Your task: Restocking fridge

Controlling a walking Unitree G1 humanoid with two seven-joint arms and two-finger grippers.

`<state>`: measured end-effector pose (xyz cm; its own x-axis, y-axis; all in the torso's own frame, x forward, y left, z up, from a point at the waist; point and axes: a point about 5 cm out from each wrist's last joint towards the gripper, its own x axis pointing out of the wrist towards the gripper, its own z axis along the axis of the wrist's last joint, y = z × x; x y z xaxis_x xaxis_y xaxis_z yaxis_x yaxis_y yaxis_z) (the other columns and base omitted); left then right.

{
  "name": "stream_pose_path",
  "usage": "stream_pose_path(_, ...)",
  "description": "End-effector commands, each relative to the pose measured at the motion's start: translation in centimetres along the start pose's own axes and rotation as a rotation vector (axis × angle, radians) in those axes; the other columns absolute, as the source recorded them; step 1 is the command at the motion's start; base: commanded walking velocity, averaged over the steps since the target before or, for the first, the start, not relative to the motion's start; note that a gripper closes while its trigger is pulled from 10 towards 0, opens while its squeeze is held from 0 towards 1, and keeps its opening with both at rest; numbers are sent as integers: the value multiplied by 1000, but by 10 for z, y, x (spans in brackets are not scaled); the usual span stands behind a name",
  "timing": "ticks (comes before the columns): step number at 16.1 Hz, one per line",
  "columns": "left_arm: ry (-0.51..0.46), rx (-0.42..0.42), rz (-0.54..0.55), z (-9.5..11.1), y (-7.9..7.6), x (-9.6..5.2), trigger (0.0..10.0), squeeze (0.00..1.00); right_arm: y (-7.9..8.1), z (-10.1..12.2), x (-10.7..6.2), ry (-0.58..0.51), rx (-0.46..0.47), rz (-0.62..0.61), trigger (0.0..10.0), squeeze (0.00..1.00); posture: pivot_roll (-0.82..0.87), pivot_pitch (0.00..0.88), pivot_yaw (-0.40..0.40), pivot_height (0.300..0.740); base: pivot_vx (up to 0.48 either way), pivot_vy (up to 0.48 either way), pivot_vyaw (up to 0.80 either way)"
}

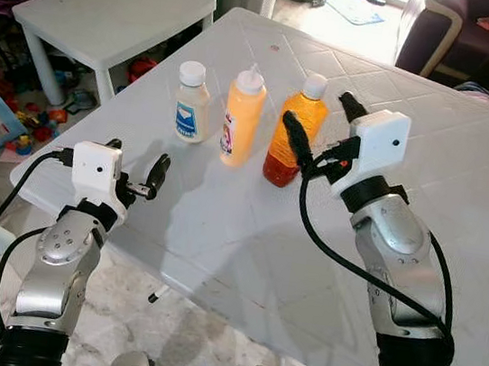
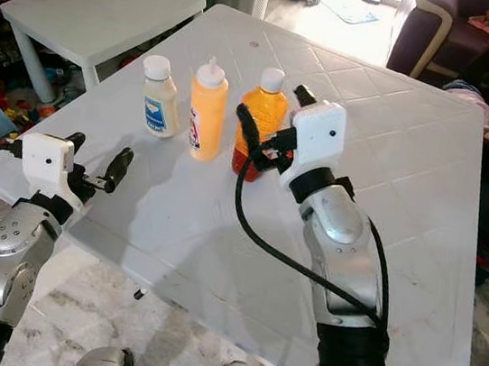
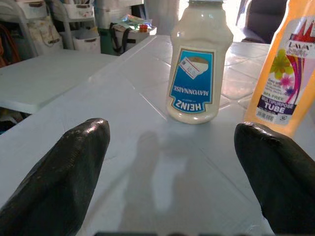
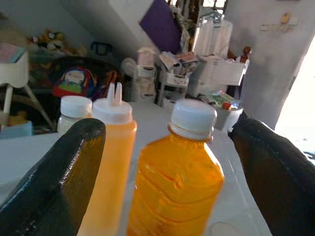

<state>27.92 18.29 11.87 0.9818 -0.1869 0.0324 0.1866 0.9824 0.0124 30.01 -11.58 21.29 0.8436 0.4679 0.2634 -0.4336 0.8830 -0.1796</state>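
Your right gripper (image 1: 324, 123) hung wide open just short of the orange juice bottle (image 1: 295, 131), not yet touching it. That bottle stood on the white worktop (image 1: 247, 229) beside the yellow squeeze bottle (image 1: 242, 115) and the mayonnaise bottle (image 1: 191, 102). Your left gripper (image 1: 134, 167), also wide open, hovered near the worktop's front edge, pointing at the mayonnaise.

Right tool (image 2: 270, 121), fingers spread, faces the orange juice bottle (image 2: 259, 118).

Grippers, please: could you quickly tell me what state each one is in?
Left gripper: open, holding nothing, facing the mayonnaise bottle.
Right gripper: open, fingers just short of the orange bottle.
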Motion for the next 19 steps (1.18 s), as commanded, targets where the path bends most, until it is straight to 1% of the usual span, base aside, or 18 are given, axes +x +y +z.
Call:
stream_pose_path(1, 6, 13, -11, -2, -3, 1, 10000, 0, -2, 6, 5, -15, -13, 20, 10000, 0, -22, 86, -27, 740, 0, 0, 0)
stream_pose_path(3, 6, 14, -14, -2, -3, 2, 10000, 0, -12, 7, 11, -4, -35, -14, 10000, 0, -17, 84, -30, 740, 0, 0, 0)
stream_pose_path(6, 6, 17, -16, -1, -4, 2, 10000, 0, -23, 7, 18, 5, -20, -60, 10000, 0, -13, 88, -29, 740, 0, 0, 0)
stream_pose_path(7, 7, 18, -17, -2, -4, 2, 10000, 0, -24, 6, 20, 11, -15, -64, 10000, 0, -11, 88, -28, 740, 0, 0, 0)
stream_pose_path(10, 5, 24, -24, -1, -4, 3, 10000, 0, -23, 0, 29, 30, 58, -44, 10000, 0, -5, 89, -23, 740, 0, 0, 0)
stream_pose_path(11, 4, 25, -26, 0, -5, 3, 10000, 0, -23, 0, 31, 31, 60, -38, 6745, 0, -5, 89, -22, 740, 0, 0, 0)
stream_pose_path(12, 4, 27, -28, 0, -5, 4, 10000, 0, -22, -2, 34, 38, 75, -29, 1882, 0, -4, 90, -21, 740, 0, 0, 0)
stream_pose_path(13, 3, 29, -31, 0, -5, 4, 10000, 0, -21, -3, 36, 44, 86, -17, 0, 0, -4, 90, -21, 740, 0, 0, 0)
stream_pose_path(19, 5, 34, -33, 0, -5, 5, 10000, 0, -14, -2, 48, 43, 110, 47, 0, 0, 4, 91, -20, 740, 0, 0, 0)
